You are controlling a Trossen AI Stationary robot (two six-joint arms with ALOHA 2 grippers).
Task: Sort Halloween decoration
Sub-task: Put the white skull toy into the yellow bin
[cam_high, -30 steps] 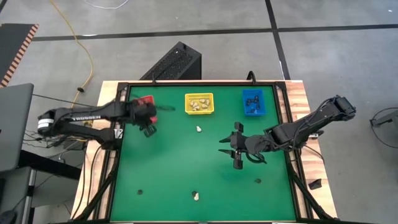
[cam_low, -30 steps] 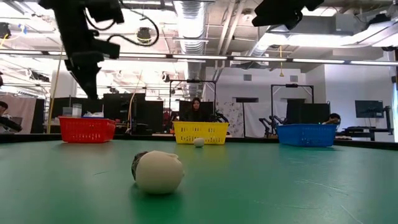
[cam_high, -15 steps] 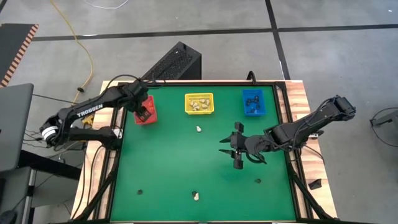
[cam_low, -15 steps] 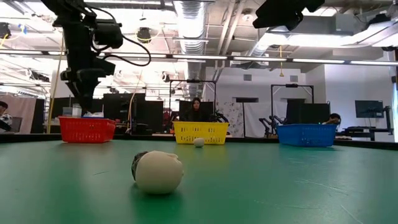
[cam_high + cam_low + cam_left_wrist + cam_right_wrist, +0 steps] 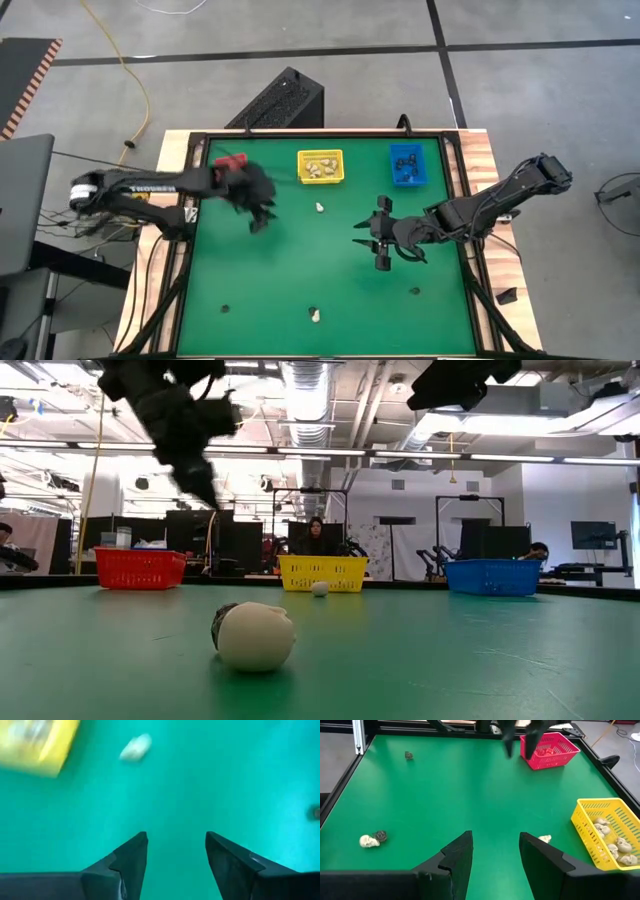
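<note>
Standing along the far edge: three bins [image 5: 320,167], two pincers [image 5: 262,213] open.

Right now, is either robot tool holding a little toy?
No. The left tool and the right tool are both open and empty.

Matt green table mat [image 5: 300,270]; latticed plastic yellow bin [image 5: 607,832]; pale wooden table edge [image 5: 490,200] beside the mat.

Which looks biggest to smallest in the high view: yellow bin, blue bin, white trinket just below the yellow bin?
1. yellow bin, slightly the largest.
2. blue bin, close behind; the gap is small.
3. white trinket, far smaller than either bin.
</note>
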